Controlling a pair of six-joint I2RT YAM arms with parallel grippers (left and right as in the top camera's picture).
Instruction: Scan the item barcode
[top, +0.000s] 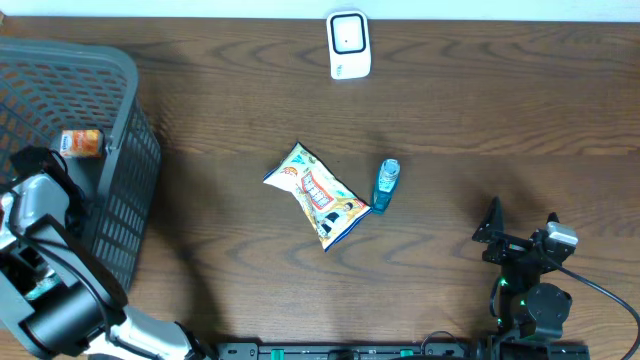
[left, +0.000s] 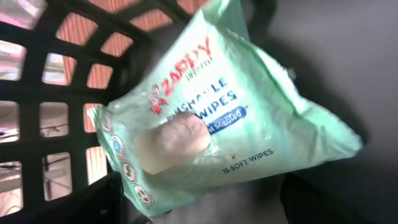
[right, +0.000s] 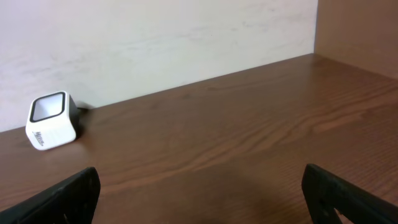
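A pale green pack of wipes (left: 211, 118) lies inside the grey basket (top: 120, 90), filling the left wrist view. My left gripper (left: 208, 205) reaches down into the basket, open, one dark finger on each side of the pack's lower edge; a gap shows at the right finger. In the overhead view the left arm (top: 40, 215) covers the pack. The white barcode scanner (top: 349, 45) stands at the table's far edge, and the right wrist view shows the scanner (right: 52, 121) at its left. My right gripper (top: 522, 220) hovers open at the front right, nothing between its fingers (right: 68, 196).
An orange packet (top: 80, 143) lies in the basket beside the left arm. A colourful snack bag (top: 318, 195) and a small blue bottle (top: 386, 184) lie mid-table. The basket's grid wall (left: 37, 93) is close on the left of the left gripper.
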